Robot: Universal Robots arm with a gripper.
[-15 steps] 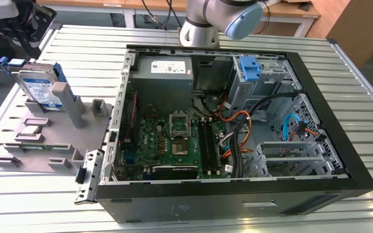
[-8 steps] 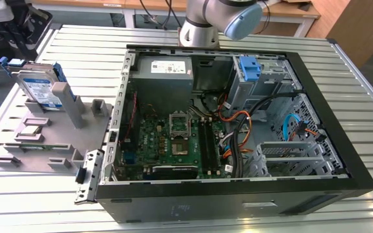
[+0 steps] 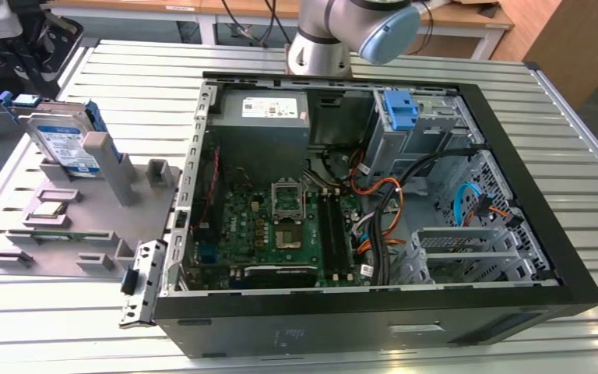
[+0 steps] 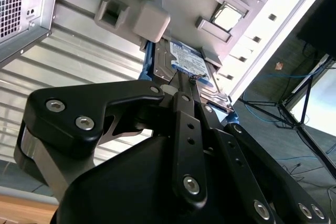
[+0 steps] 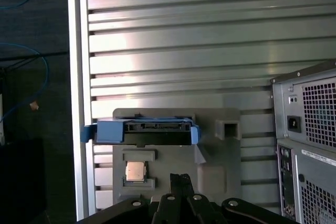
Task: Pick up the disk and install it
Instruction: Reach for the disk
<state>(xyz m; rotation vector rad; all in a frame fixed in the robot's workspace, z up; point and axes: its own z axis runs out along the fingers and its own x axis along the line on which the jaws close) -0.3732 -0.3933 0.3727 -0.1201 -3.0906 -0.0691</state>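
The disk (image 3: 65, 144) is a silver hard drive with a blue-and-white label and blue rails. It stands on edge in a slot of the grey fixture (image 3: 91, 226), on the exterior view's left. In the first wrist view the disk (image 5: 142, 131) shows edge-on, some way beyond my gripper (image 5: 181, 178). The two fingers lie together with nothing between them. In the second wrist view my gripper (image 4: 184, 80) points toward the disk's (image 4: 186, 59) labelled face and stays apart from it.
The open computer case (image 3: 548, 234) lies on the slatted metal table, with a grey power supply (image 3: 262, 109) and a light-blue bracket (image 3: 400, 109) in the drive bay at the back. A processor chip (image 5: 135, 170) rests on the fixture. The table edge (image 5: 79, 77) is near the fixture.
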